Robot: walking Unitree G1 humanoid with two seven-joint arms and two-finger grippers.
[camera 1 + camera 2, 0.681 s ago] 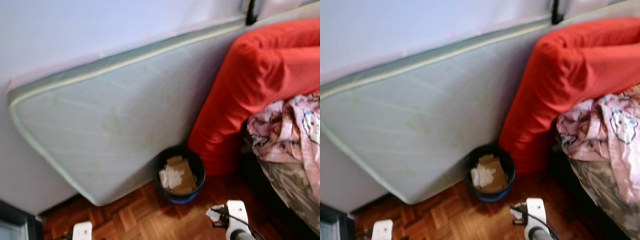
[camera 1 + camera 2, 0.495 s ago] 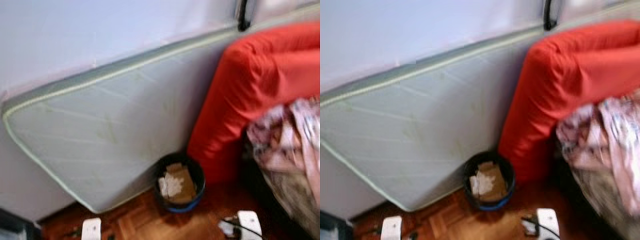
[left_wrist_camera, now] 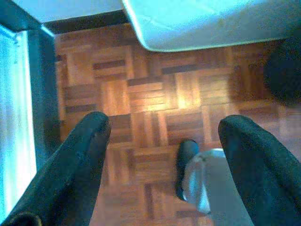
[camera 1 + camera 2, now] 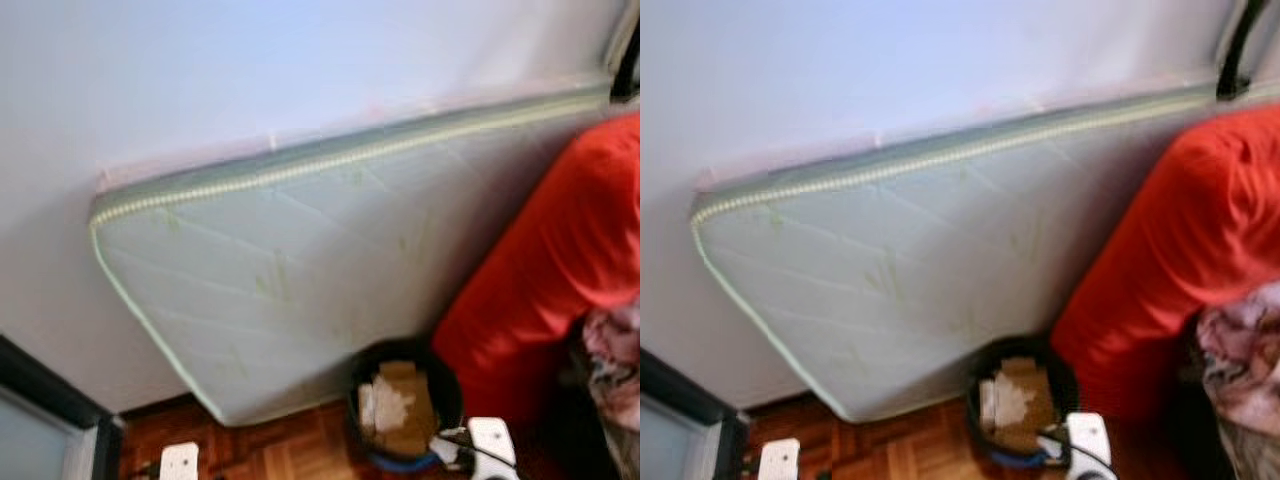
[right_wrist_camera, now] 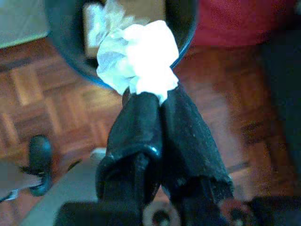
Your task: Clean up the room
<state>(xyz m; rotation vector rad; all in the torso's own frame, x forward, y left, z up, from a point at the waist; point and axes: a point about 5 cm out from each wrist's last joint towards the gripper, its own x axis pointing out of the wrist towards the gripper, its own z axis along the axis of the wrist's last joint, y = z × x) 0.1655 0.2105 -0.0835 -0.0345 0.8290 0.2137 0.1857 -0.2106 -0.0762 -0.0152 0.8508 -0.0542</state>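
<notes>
Right end effector [image 5: 153,101]: fingers pressed together on a crumpled white tissue [image 5: 136,59], held just short of the bin's near rim. Left end effector [image 3: 162,141]: fingers spread, nothing held, above parquet floor [image 3: 155,89]. Black bin [image 4: 405,410]: cardboard and paper inside, set between a leaning mattress [image 4: 300,270] and red bedding [image 4: 560,270]. Step judged: carrying waste to the bin. Next move: the tissue is to be brought over the opening and released.

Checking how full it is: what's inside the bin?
The bin holds brown cardboard and white paper scraps. Whatever lies beneath them is covered. The right pincer holds a white wad near its rim.
</notes>
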